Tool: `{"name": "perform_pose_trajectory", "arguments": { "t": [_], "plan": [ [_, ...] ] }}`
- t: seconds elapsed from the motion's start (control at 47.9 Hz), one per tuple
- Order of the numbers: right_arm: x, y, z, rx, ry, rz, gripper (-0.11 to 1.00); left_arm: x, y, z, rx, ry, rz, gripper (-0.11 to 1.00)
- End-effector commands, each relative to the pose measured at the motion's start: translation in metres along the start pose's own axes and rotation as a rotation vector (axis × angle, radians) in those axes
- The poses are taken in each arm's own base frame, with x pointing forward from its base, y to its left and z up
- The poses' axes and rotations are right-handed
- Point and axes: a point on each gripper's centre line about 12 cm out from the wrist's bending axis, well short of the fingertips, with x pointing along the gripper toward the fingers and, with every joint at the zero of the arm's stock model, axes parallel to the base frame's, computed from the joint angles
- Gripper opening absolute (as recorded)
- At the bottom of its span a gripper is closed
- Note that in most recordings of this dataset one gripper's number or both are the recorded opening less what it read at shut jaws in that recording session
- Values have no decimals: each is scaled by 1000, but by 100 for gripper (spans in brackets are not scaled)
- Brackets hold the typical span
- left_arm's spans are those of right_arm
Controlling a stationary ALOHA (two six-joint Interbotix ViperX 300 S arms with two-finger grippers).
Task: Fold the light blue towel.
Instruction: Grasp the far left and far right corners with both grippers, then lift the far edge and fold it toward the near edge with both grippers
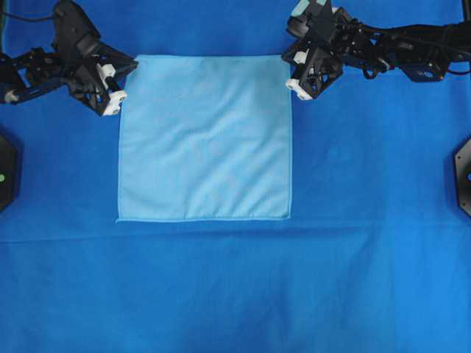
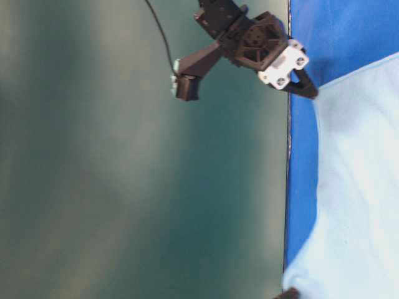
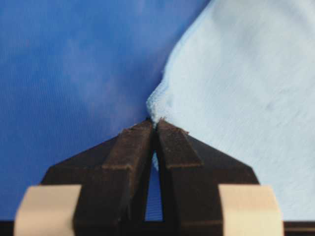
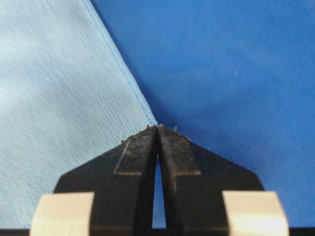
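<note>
The light blue towel lies spread out on the royal-blue table cover, its far corners lifted by my grippers. My left gripper sits at the towel's left edge near the far-left corner. In the left wrist view the gripper is shut, with a puckered bit of the towel pinched at its tips. My right gripper is at the right edge near the far-right corner. In the right wrist view it is shut where the towel's stitched hem runs into the tips. The table-level view shows the towel's far edge lifted at the held corners.
The royal-blue table cover spreads around the towel on all sides. Black arm bases stand at the left edge and right edge of the table. A dark green wall fills the table-level view beyond the table's edge.
</note>
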Motion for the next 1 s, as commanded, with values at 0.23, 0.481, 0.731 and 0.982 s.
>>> {"name": "perform_pose_trajectory", "arguments": {
  "t": [0.23,0.481,0.731,0.982],
  "plan": [
    [-31,8,35,-14,-97,13,1,-20,-3,14,6,-23,-12,1],
    [-31,12,34,-10,-93,21,1,-21,-10,12,22,-10,-34,1],
    [-43,37,35,-31,-79,70,1,-28,-25,7,39,55,-79,1],
    [-70,82,21,-84,-36,170,1,-51,-55,-8,112,150,-186,1]
  ]
}}
